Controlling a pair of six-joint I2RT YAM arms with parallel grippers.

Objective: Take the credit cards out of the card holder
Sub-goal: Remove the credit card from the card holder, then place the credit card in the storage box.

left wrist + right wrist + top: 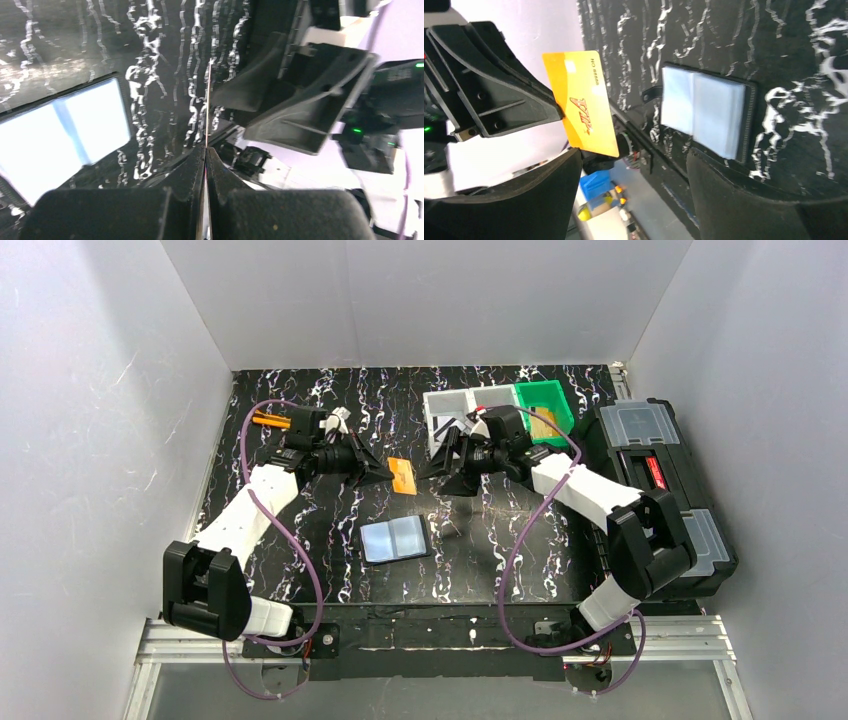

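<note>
The card holder (396,539) lies open on the black marbled table, its glossy blue-grey inside facing up. It also shows in the left wrist view (65,135) and the right wrist view (706,112). My left gripper (383,473) is shut on one edge of an orange credit card (402,477) and holds it above the table, behind the holder. The card shows edge-on as a thin line in the left wrist view (207,110), and as an orange face with red lettering in the right wrist view (584,100). My right gripper (432,468) is open and empty, facing the card from the right (634,170).
White bins (455,410) and a green bin (545,405) stand at the back, behind the right arm. A large black toolbox (655,480) with clear lids lies along the right edge. White walls enclose the table on three sides.
</note>
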